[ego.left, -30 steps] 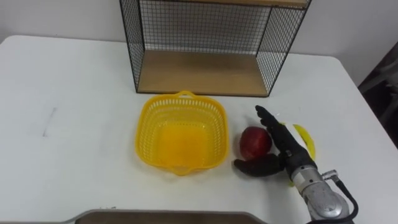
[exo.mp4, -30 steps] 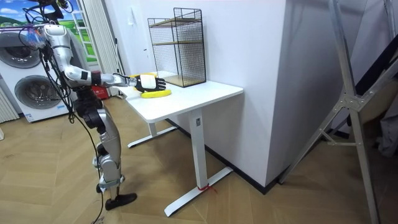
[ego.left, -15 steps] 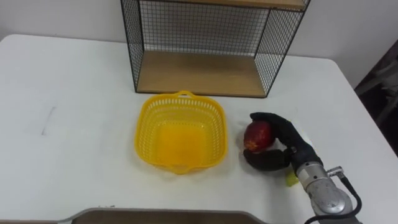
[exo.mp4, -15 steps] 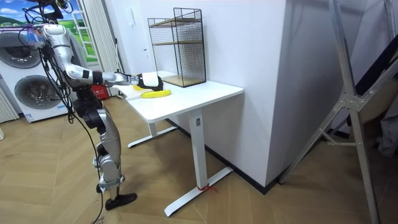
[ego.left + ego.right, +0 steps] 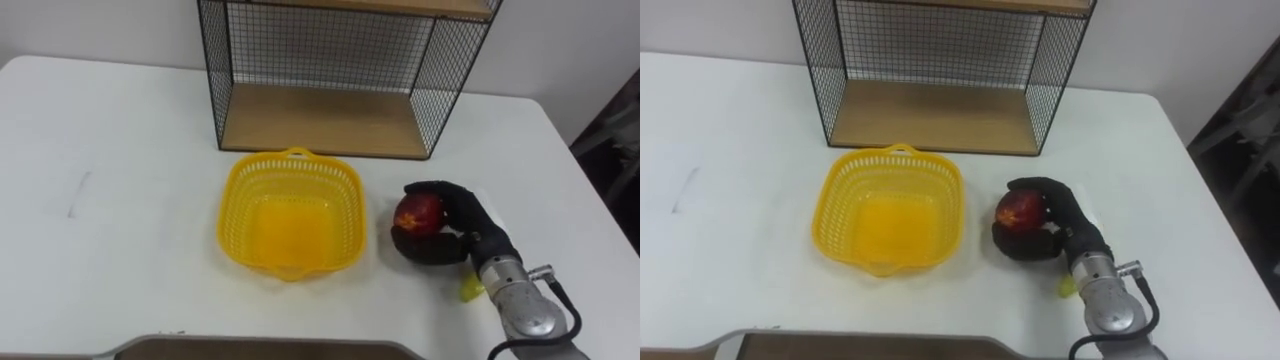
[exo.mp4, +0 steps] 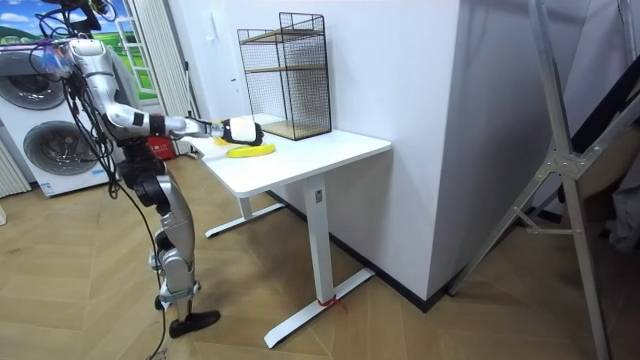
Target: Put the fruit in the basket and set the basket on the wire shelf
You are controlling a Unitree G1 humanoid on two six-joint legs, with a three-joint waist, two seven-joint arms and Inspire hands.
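A red apple [image 5: 419, 213] [image 5: 1020, 210] rests on the white table [image 5: 120, 150] just right of the yellow plastic basket [image 5: 290, 213] [image 5: 888, 208]. My right hand [image 5: 455, 225] [image 5: 1057, 222] is shut on the apple, fingers over its top and thumb beneath. Most of a banana is hidden under my right forearm; only a yellow tip [image 5: 468, 289] [image 5: 1067, 288] shows. The basket holds nothing and stands in front of the black wire shelf [image 5: 325, 118] [image 5: 932, 115] with a wooden floor. In the room view, my right hand [image 6: 240, 130] hovers over the banana [image 6: 250, 151].
The wire shelf [image 6: 286, 75] stands at the back of the table against the wall. The table's right edge [image 5: 590, 180] lies close to my right arm. In the room view I stand at the table's long front side, with washing machines [image 6: 40, 140] behind me.
My right hand went from open beside the apple to curled around it. The banana, plain to see one second ago, is now mostly covered by my forearm.
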